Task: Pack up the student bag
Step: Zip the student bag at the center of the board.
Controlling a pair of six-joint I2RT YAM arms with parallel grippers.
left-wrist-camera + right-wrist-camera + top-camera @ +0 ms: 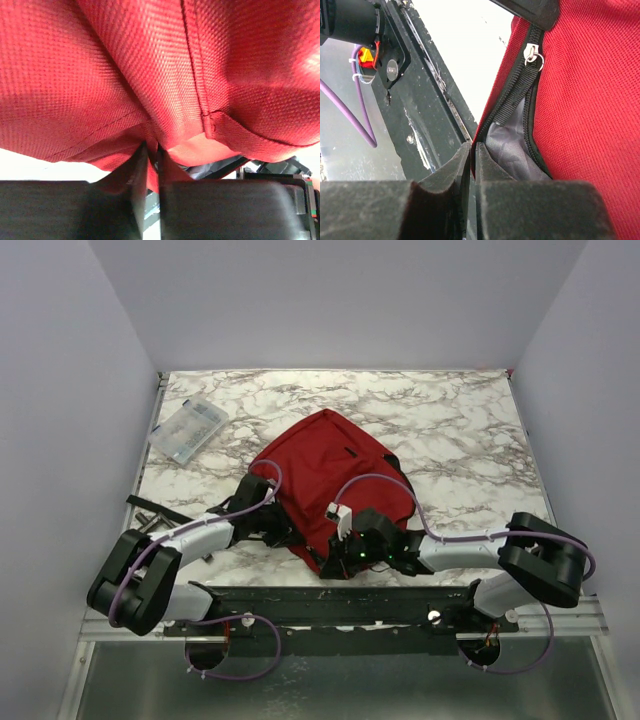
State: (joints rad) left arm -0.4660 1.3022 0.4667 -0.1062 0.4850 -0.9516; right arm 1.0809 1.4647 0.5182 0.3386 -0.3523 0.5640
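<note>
The student bag [325, 465], dark red fabric with black straps, lies in the middle of the marble table [450, 420], its open zipper side toward the arms. My left gripper [283, 530] is at the bag's near left edge. In the left wrist view the left gripper [152, 150] is shut on a fold of the bag's red fabric [125, 65]. My right gripper [335, 558] is at the bag's near corner. In the right wrist view the right gripper [473, 147] pinches the red rim beside the grey lining [512, 145], below the zipper pull [532, 52].
A clear plastic case [188, 430] lies at the far left of the table. A black strap [160, 508] and small metal items [150, 523] lie by the left arm. The black base rail [330, 605] runs along the near edge, close under the right gripper.
</note>
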